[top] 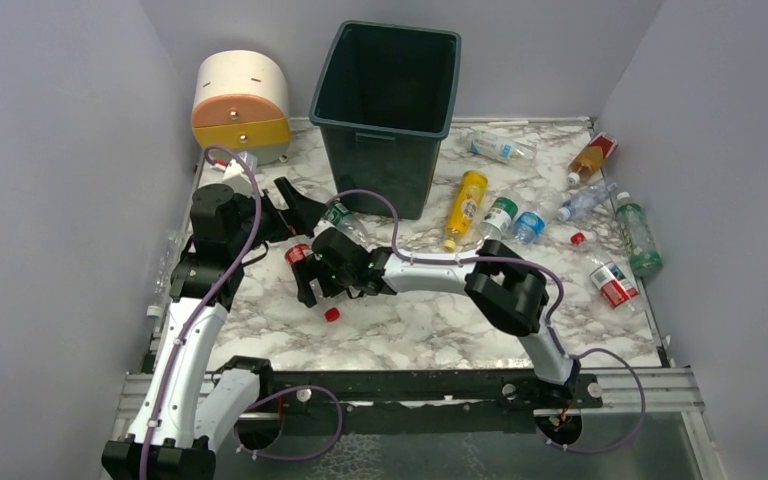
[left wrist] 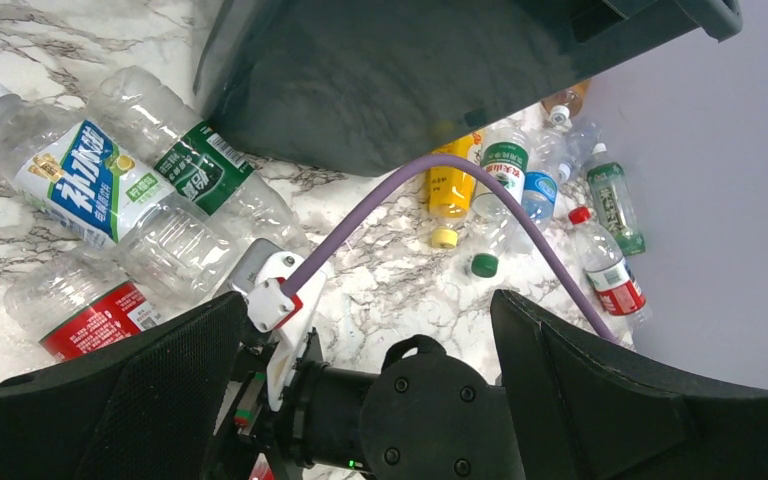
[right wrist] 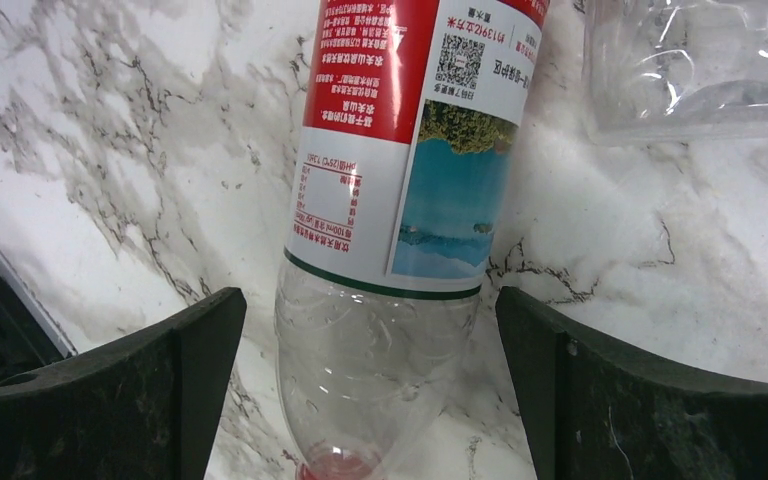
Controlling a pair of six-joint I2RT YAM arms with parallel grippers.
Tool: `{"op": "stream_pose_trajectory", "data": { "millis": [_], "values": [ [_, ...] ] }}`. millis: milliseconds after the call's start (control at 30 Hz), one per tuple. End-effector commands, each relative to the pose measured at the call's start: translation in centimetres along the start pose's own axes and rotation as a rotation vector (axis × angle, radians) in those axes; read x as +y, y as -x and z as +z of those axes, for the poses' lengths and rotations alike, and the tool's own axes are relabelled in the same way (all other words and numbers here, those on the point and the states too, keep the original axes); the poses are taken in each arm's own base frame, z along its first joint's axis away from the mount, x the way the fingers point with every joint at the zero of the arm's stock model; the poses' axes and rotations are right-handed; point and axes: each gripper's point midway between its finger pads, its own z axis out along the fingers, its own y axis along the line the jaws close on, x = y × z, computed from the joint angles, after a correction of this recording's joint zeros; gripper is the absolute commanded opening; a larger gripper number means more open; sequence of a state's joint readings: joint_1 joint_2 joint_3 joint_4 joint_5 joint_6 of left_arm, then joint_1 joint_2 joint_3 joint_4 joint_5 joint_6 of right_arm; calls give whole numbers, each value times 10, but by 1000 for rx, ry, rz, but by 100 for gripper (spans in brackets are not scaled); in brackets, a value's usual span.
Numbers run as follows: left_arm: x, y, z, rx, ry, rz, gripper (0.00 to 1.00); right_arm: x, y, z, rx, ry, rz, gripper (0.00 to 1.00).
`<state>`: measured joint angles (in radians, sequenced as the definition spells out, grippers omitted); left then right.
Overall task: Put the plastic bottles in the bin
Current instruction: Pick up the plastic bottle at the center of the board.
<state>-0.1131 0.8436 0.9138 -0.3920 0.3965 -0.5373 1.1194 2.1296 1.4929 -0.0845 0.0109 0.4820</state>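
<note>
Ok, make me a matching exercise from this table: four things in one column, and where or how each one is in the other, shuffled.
1 bin
2 drawer unit
3 yellow bottle
4 right fingers

A lying just right of the bin
B open, either side of a red-label bottle
C far left corner
D upright, far centre

Pairs: 1-D, 2-C, 3-A, 4-B

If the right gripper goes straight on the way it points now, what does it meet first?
Most likely the red-labelled clear bottle, which lies between the open fingers of the right gripper; the marble table is just behind it.
</note>
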Motion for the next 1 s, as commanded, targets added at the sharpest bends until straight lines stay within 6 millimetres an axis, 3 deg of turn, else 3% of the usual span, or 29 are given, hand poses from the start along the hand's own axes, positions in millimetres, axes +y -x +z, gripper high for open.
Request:
{"op": "stream_pose_trajectory", "data": {
  "millis": [0, 300, 533, 767, 967],
  "values": [
    [-4, 0, -3, -5, -23, 11, 99, -3, 1, 7, -11, -42, 1, 97],
    [-6, 1, -3, -3, -29, 11, 99, -4, -6, 5, -2, -34, -2, 70],
    [-7, 1, -1, 9, -38, 14, 99, 5, -3, -12, -19, 17, -1, 66],
    [-15, 2, 5, 27, -93, 7, 99, 16, 11, -71, -94, 87, -8, 63],
    [-60, 2, 10, 60, -380, -64, 99, 22, 26, -149, -188, 135, -2, 63]
  ]
}}
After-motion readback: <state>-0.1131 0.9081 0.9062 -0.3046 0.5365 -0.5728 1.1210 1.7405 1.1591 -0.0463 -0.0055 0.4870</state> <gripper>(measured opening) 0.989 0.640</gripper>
